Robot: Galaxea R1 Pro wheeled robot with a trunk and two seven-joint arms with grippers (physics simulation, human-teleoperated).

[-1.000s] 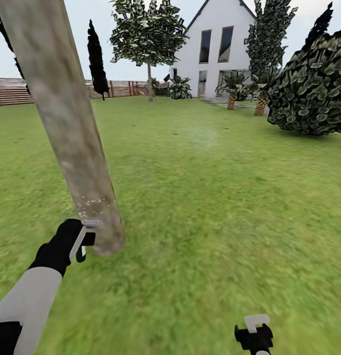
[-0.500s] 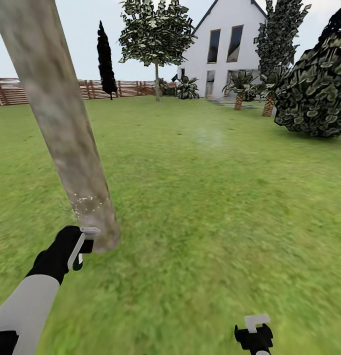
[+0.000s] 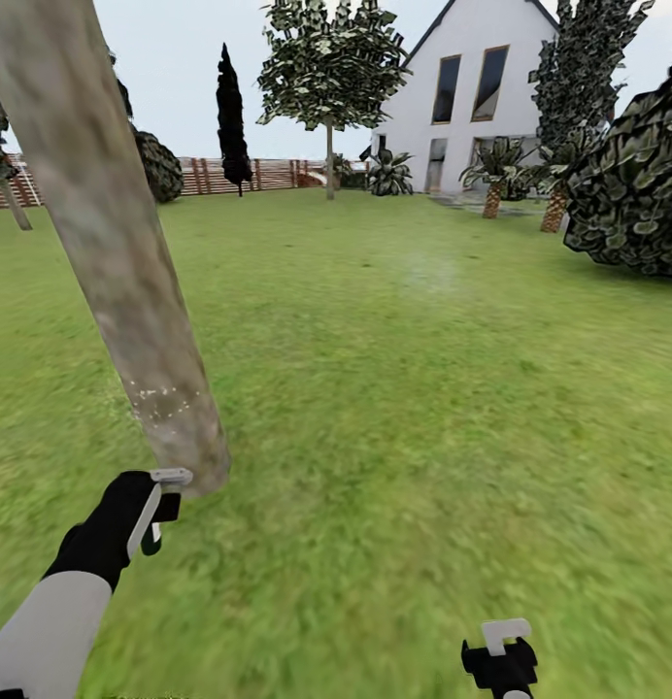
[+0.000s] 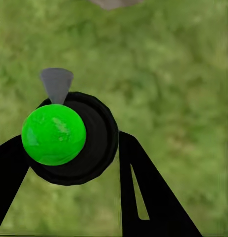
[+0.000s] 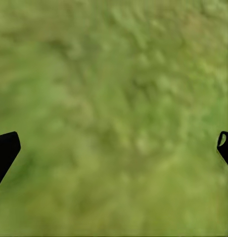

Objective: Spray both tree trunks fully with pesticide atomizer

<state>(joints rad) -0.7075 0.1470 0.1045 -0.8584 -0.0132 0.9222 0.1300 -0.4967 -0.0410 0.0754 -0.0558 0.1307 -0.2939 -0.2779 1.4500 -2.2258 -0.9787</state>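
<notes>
A thick pale tree trunk (image 3: 113,262) leans across the left of the head view, with a band of whitish pesticide specks (image 3: 163,396) just above its base. My left gripper (image 3: 157,507) hangs low beside that base, shut on the pesticide atomizer (image 3: 169,490). In the left wrist view the atomizer (image 4: 69,138) is a round black bottle with a bright green top and a grey nozzle, held between the black fingers (image 4: 143,197) over grass. A second tree (image 3: 328,68) with blocky dark green leaves stands far across the lawn. My right gripper (image 3: 501,646) is open, low at the right.
Green lawn lies all around. A big dark bush (image 3: 632,184) is at the right, a white house (image 3: 472,87) with palms (image 3: 493,180) beyond it. The slatted wooden fence (image 3: 268,175) runs along the back left, with a dark narrow tree (image 3: 231,116) before it.
The head camera has swung left, so the background slid right. My left gripper with the atomizer sits lower and a little back from the trunk base. The right gripper is unchanged.
</notes>
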